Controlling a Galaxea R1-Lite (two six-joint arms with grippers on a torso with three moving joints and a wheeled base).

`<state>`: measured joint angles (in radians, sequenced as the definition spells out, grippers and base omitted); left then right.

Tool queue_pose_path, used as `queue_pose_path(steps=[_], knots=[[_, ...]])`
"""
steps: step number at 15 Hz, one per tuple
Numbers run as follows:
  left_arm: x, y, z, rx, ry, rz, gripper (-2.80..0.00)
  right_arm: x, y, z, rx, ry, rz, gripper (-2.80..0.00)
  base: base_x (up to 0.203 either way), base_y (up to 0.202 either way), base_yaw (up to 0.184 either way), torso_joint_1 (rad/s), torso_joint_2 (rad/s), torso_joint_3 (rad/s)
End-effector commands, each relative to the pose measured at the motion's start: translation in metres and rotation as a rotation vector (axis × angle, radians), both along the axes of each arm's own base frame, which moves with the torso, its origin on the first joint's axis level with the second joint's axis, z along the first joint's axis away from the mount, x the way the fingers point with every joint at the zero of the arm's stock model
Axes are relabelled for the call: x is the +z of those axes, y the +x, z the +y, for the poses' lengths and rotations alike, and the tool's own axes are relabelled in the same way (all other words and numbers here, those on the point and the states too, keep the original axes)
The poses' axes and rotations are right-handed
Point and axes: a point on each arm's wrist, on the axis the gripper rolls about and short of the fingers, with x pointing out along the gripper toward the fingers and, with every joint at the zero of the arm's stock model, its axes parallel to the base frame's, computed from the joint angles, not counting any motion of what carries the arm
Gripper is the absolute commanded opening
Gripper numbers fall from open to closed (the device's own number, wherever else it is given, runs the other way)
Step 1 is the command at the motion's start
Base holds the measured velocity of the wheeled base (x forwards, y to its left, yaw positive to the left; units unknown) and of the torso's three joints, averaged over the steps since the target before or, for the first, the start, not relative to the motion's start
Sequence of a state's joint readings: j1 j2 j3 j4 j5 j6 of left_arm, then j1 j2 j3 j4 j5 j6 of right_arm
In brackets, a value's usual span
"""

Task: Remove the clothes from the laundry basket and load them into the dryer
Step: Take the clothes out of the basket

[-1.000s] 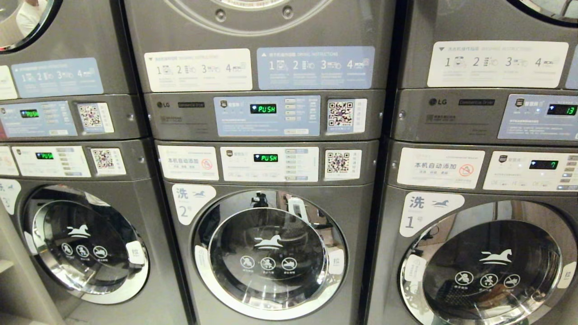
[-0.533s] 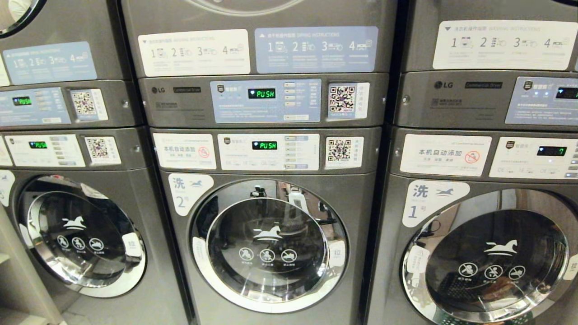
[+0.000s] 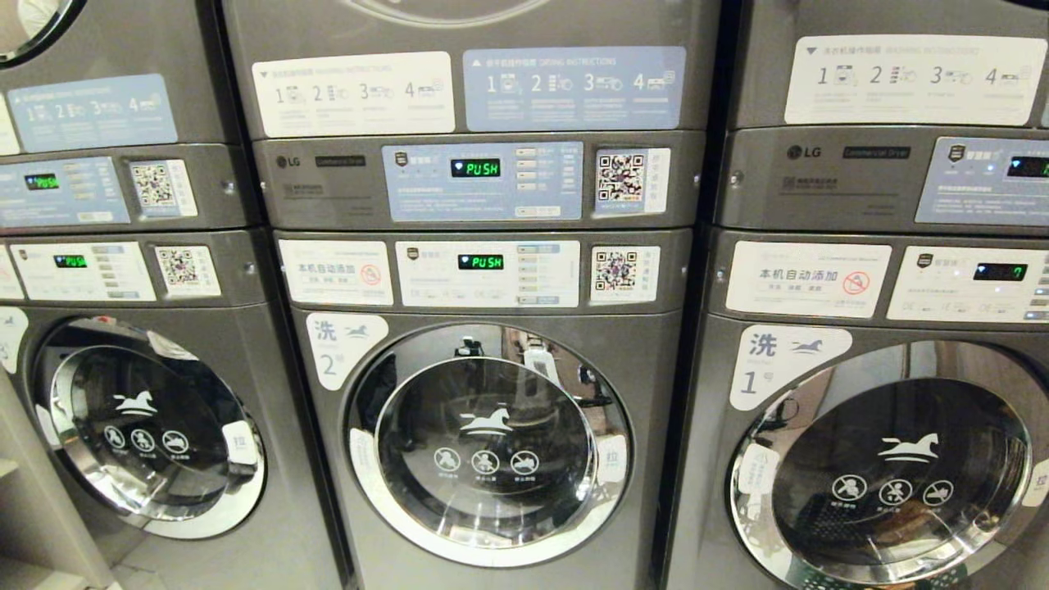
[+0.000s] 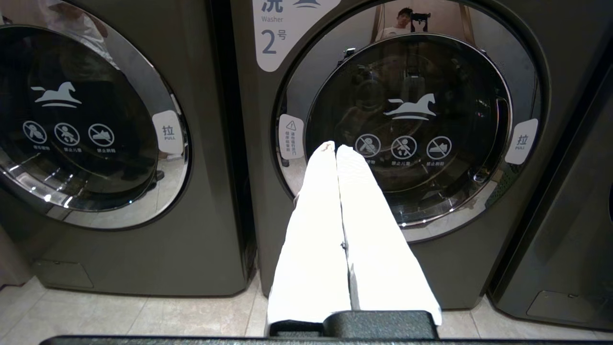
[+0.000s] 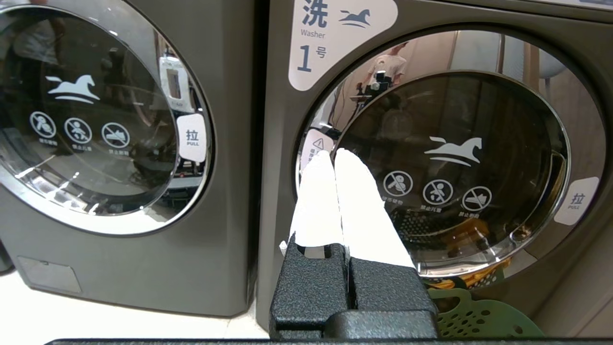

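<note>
Only the bottom edge of the middle dryer's door (image 3: 447,6) shows, at the top of the head view, above its panel reading PUSH (image 3: 483,182). Washer 2 (image 3: 488,447) sits below it, door closed. In the right wrist view a green perforated laundry basket (image 5: 479,322) stands low in front of washer 1 (image 5: 455,167). An orange patch (image 5: 479,279) shows just above its rim; I cannot tell cloth from reflection. My left gripper (image 4: 336,148) is shut and empty, pointing at washer 2. My right gripper (image 5: 333,154) is shut and empty, pointing at washer 1. Neither shows in the head view.
Three stacked columns of grey machines fill the head view, all lower doors closed, with washer 1 (image 3: 893,467) on the right and another (image 3: 143,430) on the left. Pale tiled floor (image 4: 143,316) runs in front. A person is reflected in the door glass (image 4: 404,19).
The whole head picture has slid upward, most of it in the first half second, so the camera has dipped lower. The machines themselves have not moved.
</note>
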<state>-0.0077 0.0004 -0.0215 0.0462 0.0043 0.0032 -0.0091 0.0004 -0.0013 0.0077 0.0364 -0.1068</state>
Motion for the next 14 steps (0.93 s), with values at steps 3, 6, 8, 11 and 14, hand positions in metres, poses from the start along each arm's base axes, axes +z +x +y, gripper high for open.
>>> queue_pose_path(steps=[3, 6, 8, 11, 14], knots=[[0.0001, -0.0001, 0.0000, 0.000, 0.000, -0.004, -2.80, -0.0004, -0.0001, 0.0000, 0.000, -0.002, -0.001, -2.80, 0.000, 0.000, 0.000, -0.028, 0.06, 0.063], [-0.0003, 0.0000, 0.0000, 0.000, -0.002, -0.002, -2.80, 0.0000, -0.0002, 0.0000, 0.000, -0.002, -0.002, -2.80, 0.000, 0.000, 0.000, 0.000, 0.00, 0.000], [-0.0003, 0.0000, 0.0000, 0.000, -0.002, -0.002, -2.80, 0.0000, -0.0002, 0.0000, 0.000, -0.001, -0.002, -2.80, 0.000, 0.000, 0.000, 0.000, 0.00, 0.000], [-0.0003, 0.0000, 0.0000, 0.000, -0.002, -0.002, -2.80, -0.0004, -0.0001, 0.0000, -0.001, 0.004, -0.001, -2.80, 0.000, 0.000, 0.000, 0.000, 0.00, 0.000], [-0.0003, 0.0000, 0.0000, 0.000, -0.002, -0.002, -2.80, -0.0004, 0.0000, -0.0001, -0.004, 0.004, -0.001, -2.80, 0.000, 0.000, 0.000, 0.000, 0.00, 0.000]])
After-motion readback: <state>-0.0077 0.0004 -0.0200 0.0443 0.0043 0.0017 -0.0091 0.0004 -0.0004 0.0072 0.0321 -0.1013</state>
